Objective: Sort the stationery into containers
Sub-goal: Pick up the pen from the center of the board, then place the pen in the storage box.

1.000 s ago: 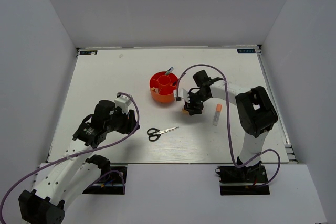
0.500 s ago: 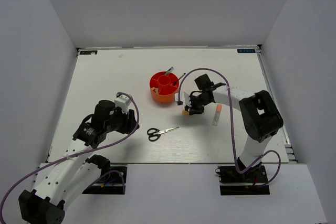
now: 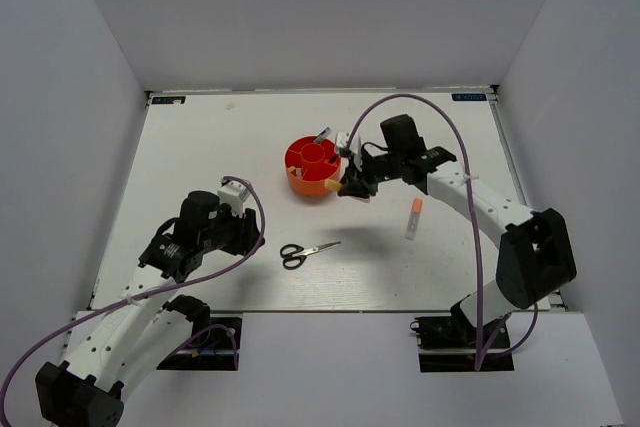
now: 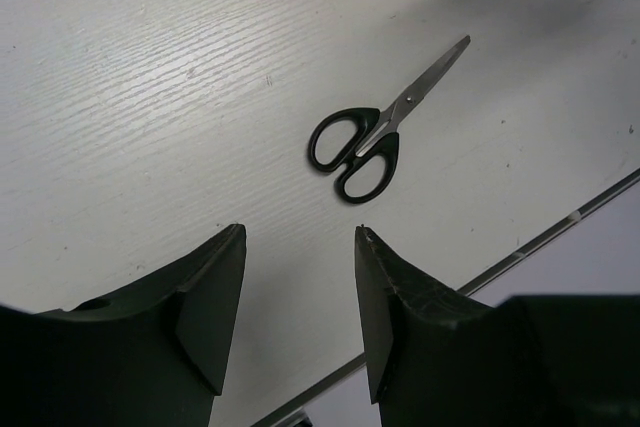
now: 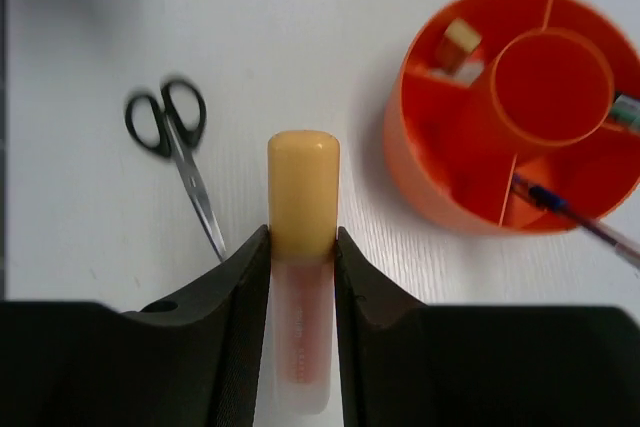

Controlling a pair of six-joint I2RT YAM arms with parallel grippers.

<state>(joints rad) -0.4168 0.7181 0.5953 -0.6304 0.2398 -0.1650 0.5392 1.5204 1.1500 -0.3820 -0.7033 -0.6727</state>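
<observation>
The right arm stretches forward, right gripper [image 5: 300, 239] clamped on the yellow-capped orange marker [image 5: 302, 179] just beside the round orange plastic organiser [image 5: 412, 179] — the left gripper [image 4: 298, 282] hangs parted, empty, near the black-handled scissors [image 4: 360, 143].

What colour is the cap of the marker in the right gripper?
The marker has a pale yellow cap; the right wrist view shows it best.

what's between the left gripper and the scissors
Nothing: only bare white table lies between the left gripper and the scissors, as the left wrist view shows.
</observation>
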